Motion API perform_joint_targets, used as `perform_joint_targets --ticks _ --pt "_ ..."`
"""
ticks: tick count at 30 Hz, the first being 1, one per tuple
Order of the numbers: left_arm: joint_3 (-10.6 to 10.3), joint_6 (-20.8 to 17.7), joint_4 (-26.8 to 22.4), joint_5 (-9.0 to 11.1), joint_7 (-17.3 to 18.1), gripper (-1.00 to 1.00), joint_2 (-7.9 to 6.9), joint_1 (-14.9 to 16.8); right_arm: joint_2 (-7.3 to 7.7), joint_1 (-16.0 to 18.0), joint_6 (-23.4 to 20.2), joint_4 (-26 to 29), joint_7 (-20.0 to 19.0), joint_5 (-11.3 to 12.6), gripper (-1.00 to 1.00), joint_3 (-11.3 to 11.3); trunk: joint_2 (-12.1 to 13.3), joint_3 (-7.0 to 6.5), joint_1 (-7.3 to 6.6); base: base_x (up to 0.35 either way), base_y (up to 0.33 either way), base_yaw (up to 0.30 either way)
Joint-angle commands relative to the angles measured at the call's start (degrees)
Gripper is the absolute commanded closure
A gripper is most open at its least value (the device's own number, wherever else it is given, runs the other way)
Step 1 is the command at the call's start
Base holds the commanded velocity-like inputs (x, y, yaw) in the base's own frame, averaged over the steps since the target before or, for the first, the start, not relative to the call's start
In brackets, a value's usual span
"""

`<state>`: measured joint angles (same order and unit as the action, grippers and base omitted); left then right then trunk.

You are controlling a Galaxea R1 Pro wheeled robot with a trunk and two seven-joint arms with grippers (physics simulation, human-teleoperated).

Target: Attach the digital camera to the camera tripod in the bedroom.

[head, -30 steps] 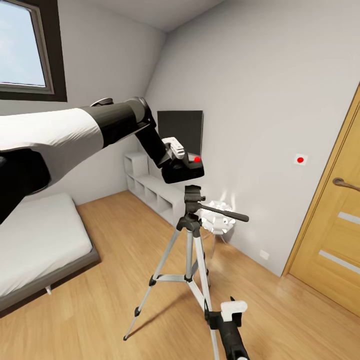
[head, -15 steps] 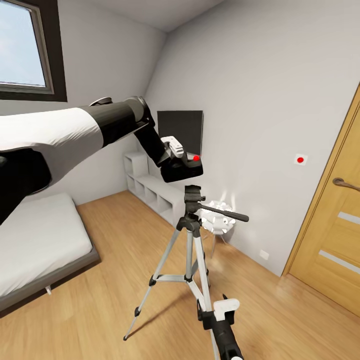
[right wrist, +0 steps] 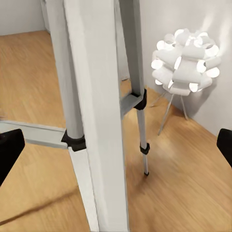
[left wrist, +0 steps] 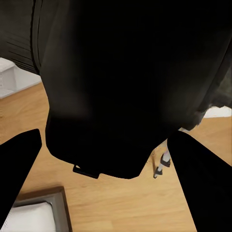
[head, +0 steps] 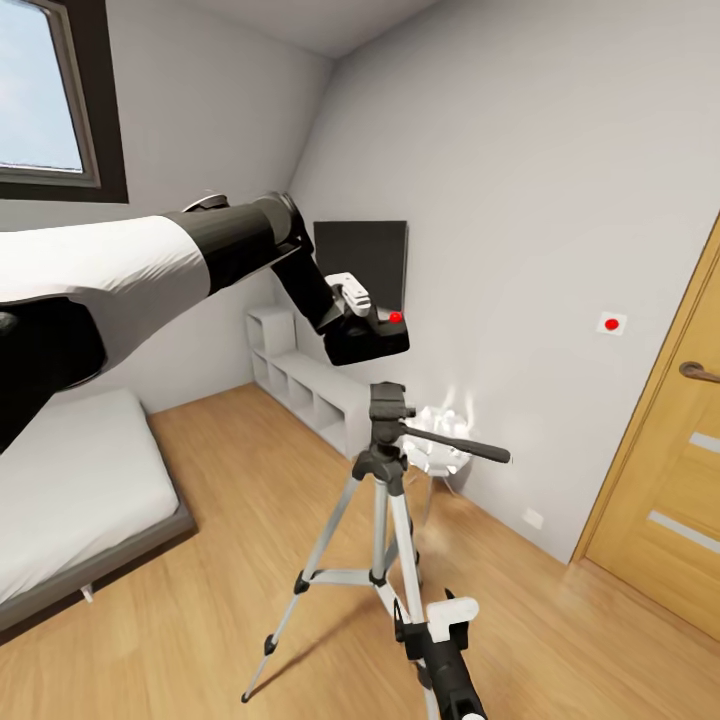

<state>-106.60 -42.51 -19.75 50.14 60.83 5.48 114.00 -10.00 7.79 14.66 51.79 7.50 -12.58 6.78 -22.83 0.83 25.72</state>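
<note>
Black digital camera [head: 368, 338], clamped in the left end effector [head: 352, 318], hovers above the camera tripod [head: 384, 470] head (not touching): centre it, then lower straight.

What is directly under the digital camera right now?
Below the digital camera, held in the left gripper, a gap of air, then the camera tripod head. In the left wrist view the camera body covers the mount, hiding their alignment.

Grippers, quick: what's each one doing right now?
Left gripper: shut on the digital camera, above the camera tripod.
Right gripper: open, holding nothing, close to a tripod leg.
</note>
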Motion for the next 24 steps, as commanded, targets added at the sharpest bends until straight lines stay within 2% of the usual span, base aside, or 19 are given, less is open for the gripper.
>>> perform_joint_targets --ticks 1,6,24 --pt "-0.3 -0.3 0.0 0.4 0.1 1.00 0.03 0.1 0.00 0.0 0.0 0.0 0.5 -0.6 -1.00 0.1 -0.1 0.09 0.06 0.309 0.000 0.000" --pt "-0.3 -0.4 -0.1 0.4 0.1 1.00 0.18 0.1 0.00 0.0 0.1 0.0 0.5 -0.6 -1.00 0.1 -0.1 0.09 0.06 0.167 0.000 0.000" --pt "-0.3 -0.4 -0.2 0.4 0.1 1.00 0.49 0.1 0.00 0.0 0.3 -0.5 0.4 -0.6 -1.00 0.3 -0.1 0.09 0.06 0.005 0.000 0.000"
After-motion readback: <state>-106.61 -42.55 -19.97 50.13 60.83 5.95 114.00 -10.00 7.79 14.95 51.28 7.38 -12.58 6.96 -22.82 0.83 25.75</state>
